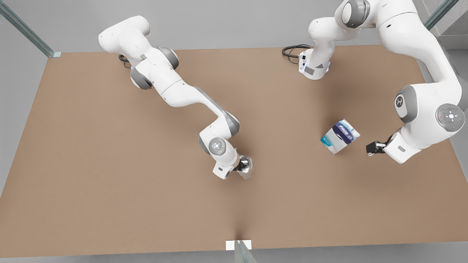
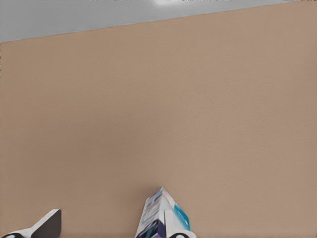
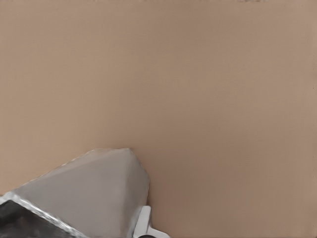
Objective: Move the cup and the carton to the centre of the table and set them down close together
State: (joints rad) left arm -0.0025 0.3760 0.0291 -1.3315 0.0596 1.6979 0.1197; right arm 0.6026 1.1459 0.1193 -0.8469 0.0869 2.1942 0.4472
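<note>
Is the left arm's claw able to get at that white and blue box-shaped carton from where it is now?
Probably yes. The left claw sits just beside the white and blue carton, apart from it, with only bare light brown table between.

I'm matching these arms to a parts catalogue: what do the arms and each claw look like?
Both arms are glossy white with rounded segments and grey joint bands and caps. The right claw has dark fingers on a white wrist block; the left claw is black too. A black cable loops at one arm's base, which carries a grey panel.
</note>
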